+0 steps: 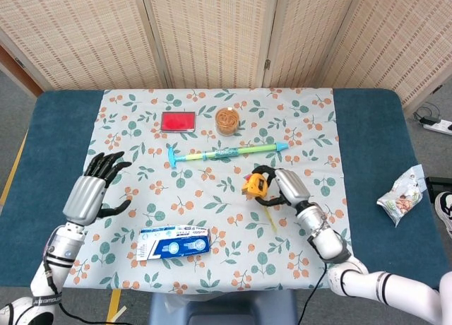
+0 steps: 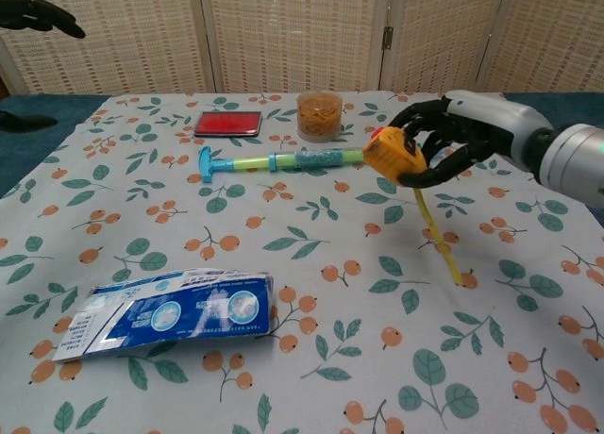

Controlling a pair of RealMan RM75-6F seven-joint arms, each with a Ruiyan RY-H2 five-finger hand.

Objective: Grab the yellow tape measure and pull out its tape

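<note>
My right hand [image 1: 282, 186] [image 2: 451, 137] grips the yellow tape measure [image 1: 253, 184] [image 2: 396, 158] and holds it up above the flowered cloth, right of centre. A length of yellow tape [image 2: 437, 234] [image 1: 269, 214] hangs out of the case, its end reaching down to the cloth. Over the cloth's left edge my left hand [image 1: 90, 191] is raised with its fingers spread and holds nothing. In the chest view only the dark fingertips [image 2: 38, 15] of that hand show, at the top left corner.
A blue-and-white packet [image 1: 174, 241] [image 2: 170, 313] lies at the front left. A green and blue pump toy [image 1: 227, 152] [image 2: 311, 158] lies across the middle, behind it a red case [image 1: 178, 121] and a jar of rubber bands [image 1: 227, 120]. A plastic bag [image 1: 402, 194] sits at the table's right.
</note>
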